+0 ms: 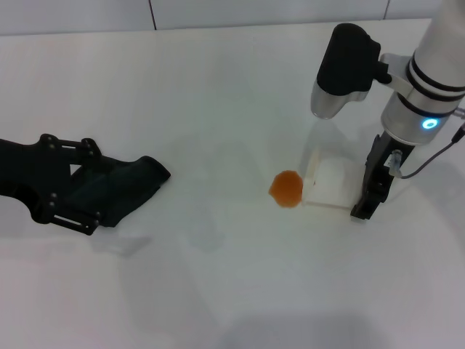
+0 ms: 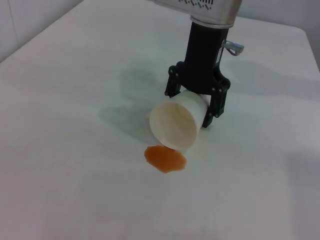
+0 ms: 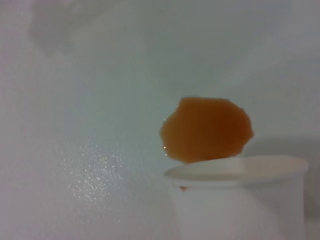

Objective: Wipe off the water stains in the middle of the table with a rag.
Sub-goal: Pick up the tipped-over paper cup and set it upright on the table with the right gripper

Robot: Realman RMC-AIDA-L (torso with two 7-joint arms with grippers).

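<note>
The water stain [image 1: 286,188] is a small orange blob in the middle of the white table [image 1: 218,87]. It also shows in the left wrist view [image 2: 165,158] and the right wrist view [image 3: 206,129]. My right gripper [image 1: 338,182] is shut on a white paper cup [image 1: 330,185] tipped on its side, with the mouth right at the stain. The left wrist view shows that gripper [image 2: 192,107] and the cup [image 2: 175,125] too. The dark rag [image 1: 131,185] lies on the table at the far left. My left gripper [image 1: 76,189] sits over its near end.
The cup's rim [image 3: 240,172] fills the near part of the right wrist view. The right arm's black and white wrist [image 1: 349,65] stands above the cup. A tiled wall edge [image 1: 152,14] runs along the back of the table.
</note>
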